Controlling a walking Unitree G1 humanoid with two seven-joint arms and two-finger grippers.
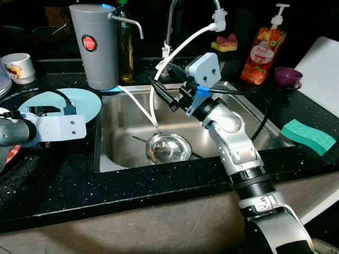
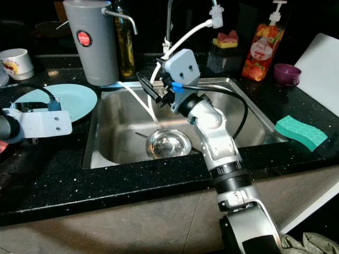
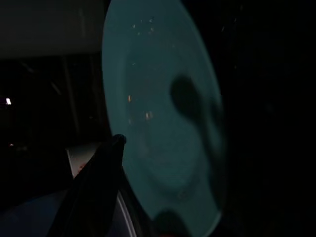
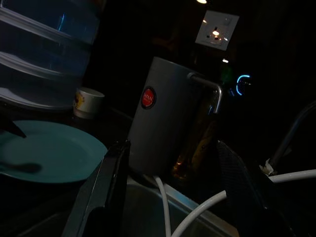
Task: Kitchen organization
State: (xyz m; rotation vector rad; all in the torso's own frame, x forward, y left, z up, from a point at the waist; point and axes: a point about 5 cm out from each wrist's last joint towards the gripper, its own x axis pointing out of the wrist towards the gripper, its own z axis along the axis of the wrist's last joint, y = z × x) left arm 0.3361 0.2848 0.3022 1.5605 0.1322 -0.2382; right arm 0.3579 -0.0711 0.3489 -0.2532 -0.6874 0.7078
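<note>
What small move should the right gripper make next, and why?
Probably lower the right gripper toward the steel bowl in the sink. Its fingers are open and empty above the basin, and the bowl lies well below them, nearer the front of the sink.

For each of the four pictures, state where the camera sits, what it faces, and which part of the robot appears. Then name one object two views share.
Left eye view: on the head, looking down at the sink with a steel bowl; both arms show.
Right eye view: beside it, same scene, slightly shifted.
Left wrist view: on the left arm, facing the teal plate; one black finger shows.
Right wrist view: on the right arm over the sink, facing the grey water filter; the right end effector is open.
Shared: both wrist views show the teal plate.
</note>
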